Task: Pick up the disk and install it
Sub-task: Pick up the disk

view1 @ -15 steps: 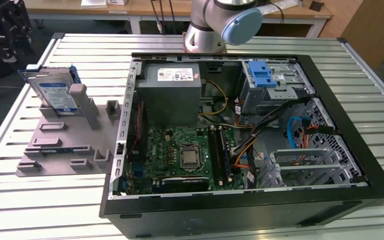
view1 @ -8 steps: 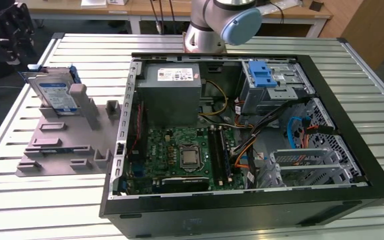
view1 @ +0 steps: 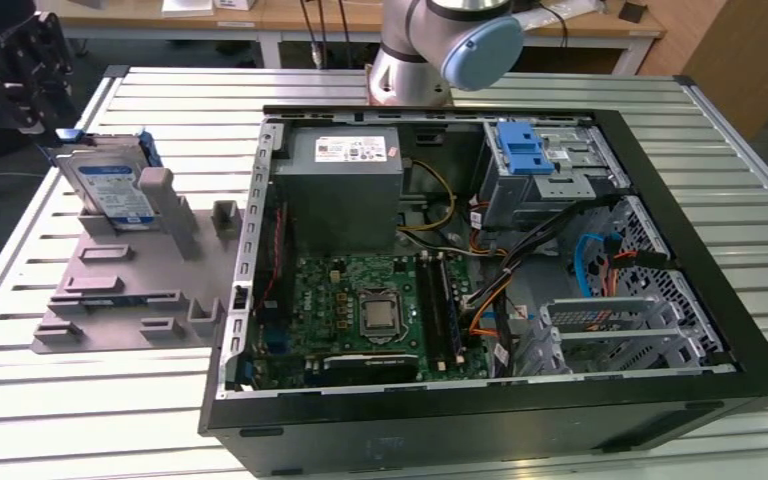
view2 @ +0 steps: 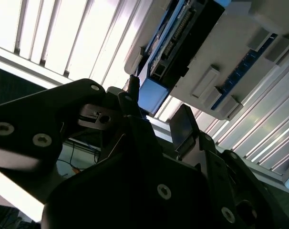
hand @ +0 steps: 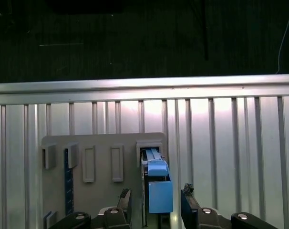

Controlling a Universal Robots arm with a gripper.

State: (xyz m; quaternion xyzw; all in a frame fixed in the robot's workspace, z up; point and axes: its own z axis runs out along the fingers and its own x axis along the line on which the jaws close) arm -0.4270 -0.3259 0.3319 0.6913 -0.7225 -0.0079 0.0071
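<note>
The disk (view1: 107, 188) stands on edge in a grey slotted holder (view1: 117, 290) on the exterior view's left, its white-and-blue label facing out. Its blue carrier frame (hand: 156, 188) points toward my gripper (hand: 156, 194). The gripper is open and straddles that blue end, with a dark fingertip (hand: 125, 195) on one side, another on the other, and a gap on each. In the second wrist view the blue end (view2: 151, 93) lies between the fingers (view2: 182, 124), with the disk's connector edge (view2: 182, 43) beyond. In the exterior view the gripper (view1: 48, 115) hangs at the disk's far top corner.
An open black computer case (view1: 491, 420) lies beside the holder, with a grey power supply box (view1: 344, 190), a motherboard (view1: 357, 310) and a drive bay with a blue latch (view1: 524, 150). The arm's base (view1: 418, 60) stands behind it. The slatted metal table's edge (hand: 144, 88) runs beyond the holder.
</note>
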